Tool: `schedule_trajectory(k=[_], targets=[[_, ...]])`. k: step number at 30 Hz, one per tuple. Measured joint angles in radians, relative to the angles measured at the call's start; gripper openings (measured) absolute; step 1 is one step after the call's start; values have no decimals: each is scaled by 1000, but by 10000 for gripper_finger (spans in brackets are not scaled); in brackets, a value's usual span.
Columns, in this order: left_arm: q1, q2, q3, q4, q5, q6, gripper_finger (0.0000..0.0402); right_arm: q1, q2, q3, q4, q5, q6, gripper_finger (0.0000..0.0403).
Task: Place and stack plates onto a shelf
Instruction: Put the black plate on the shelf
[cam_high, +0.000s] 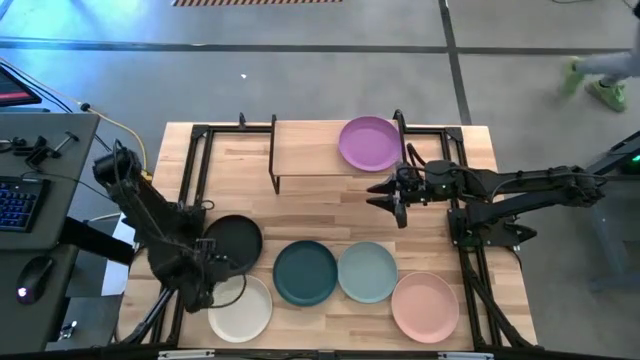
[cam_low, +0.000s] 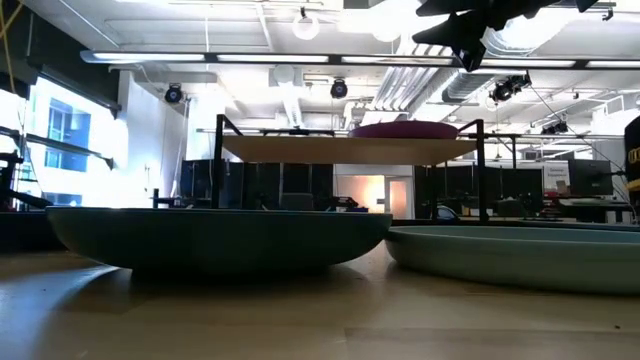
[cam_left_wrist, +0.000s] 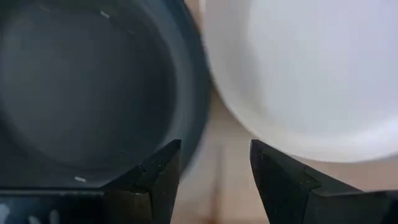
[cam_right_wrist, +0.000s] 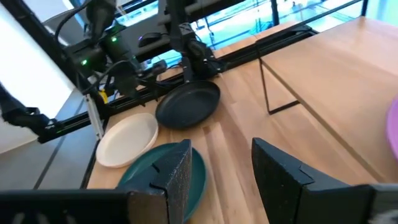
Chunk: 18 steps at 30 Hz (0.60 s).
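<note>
Plates lie in a loose row along the six o'clock half of the tabletop (cam_high: 330, 215): the black plate (cam_high: 232, 241) at about eight o'clock, the cream-white plate (cam_high: 241, 308) just below it, then the dark teal plate (cam_high: 305, 272), the pale blue-green plate (cam_high: 367, 271) touching it, and the pink plate (cam_high: 425, 306) toward five o'clock. The purple plate (cam_high: 369, 143) already sits on the shelf (cam_high: 305, 152) at twelve o'clock, on the shelf's three o'clock end. The left gripper (cam_high: 205, 262) hangs low where the black and cream-white rims meet, its fingers (cam_left_wrist: 158, 177) spread with bare wood showing between them. The right gripper (cam_high: 393, 196) hovers empty just off the shelf's front edge below the purple plate, fingers (cam_right_wrist: 171, 174) parted. Black frame rails (cam_high: 190, 175) run along both sides of the light wood surface. Off the table at nine o'clock stands a desk with a keyboard (cam_high: 18, 203) and mouse (cam_high: 36, 272); at two o'clock a person's green shoes (cam_high: 592, 85) show on the grey floor. Level across the table, the room has ceiling ducts and lamps (cam_low: 305, 25)
</note>
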Motion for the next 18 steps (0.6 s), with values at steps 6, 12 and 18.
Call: schedule_trajectory(k=[6, 12, 18], targets=[[-40, 34, -58, 17, -17, 32, 181, 0, 0, 0, -2, 6, 27, 149], [-45, 28, -93, 23, -56, 89, 164, 0, 0, 0, -3, 7, 33, 149], [-44, 30, -139, 60, -52, 103, 127, 0, 0, 0, -3, 7, 33, 149]])
